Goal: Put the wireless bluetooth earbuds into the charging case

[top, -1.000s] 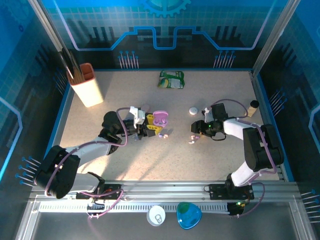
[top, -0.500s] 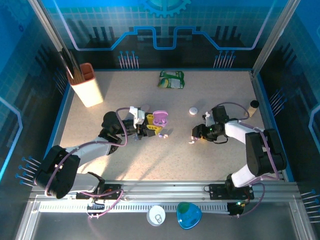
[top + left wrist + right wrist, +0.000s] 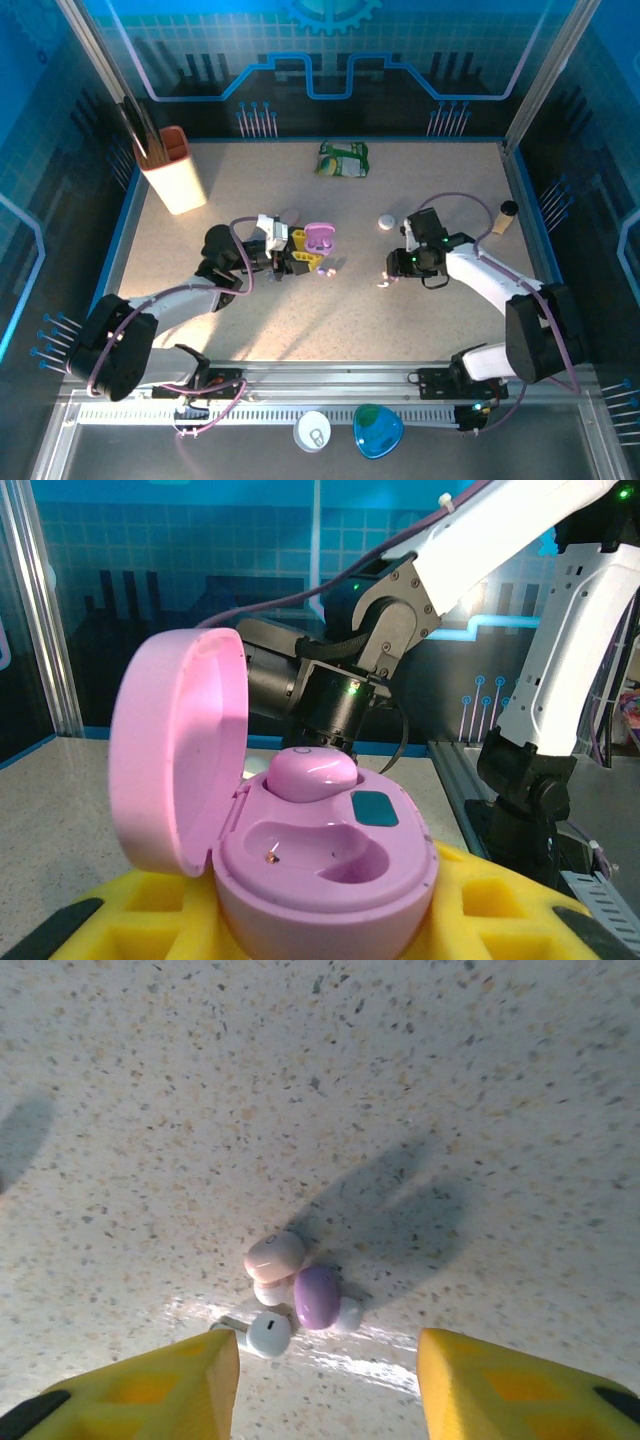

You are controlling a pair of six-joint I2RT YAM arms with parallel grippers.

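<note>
The pink charging case [image 3: 320,870] stands open with its lid [image 3: 175,750] swung up to the left. One pink earbud [image 3: 312,772] sits in its far slot and the near slot [image 3: 320,848] is bare. My left gripper [image 3: 320,925] is shut on the case's base, its yellow fingers [image 3: 500,910] on either side; in the top view it [image 3: 300,253] holds the case [image 3: 320,238] mid-table. Three loose earbuds lie touching on the table: pinkish [image 3: 274,1255], lilac [image 3: 317,1296], white [image 3: 268,1332]. My right gripper [image 3: 328,1390] hovers open just above them [image 3: 383,283].
A white holder with dark sticks [image 3: 172,170] stands back left, a green packet [image 3: 343,158] at the back. A small white round cap [image 3: 386,222] and a tan cylinder [image 3: 505,215] lie to the right. Another pale bud [image 3: 325,272] and a lilac one lie by the left gripper.
The right arm has shifted its gripper a little nearer and rightward over the three earbuds, with the wrist lifted. The left arm and the case are still.
</note>
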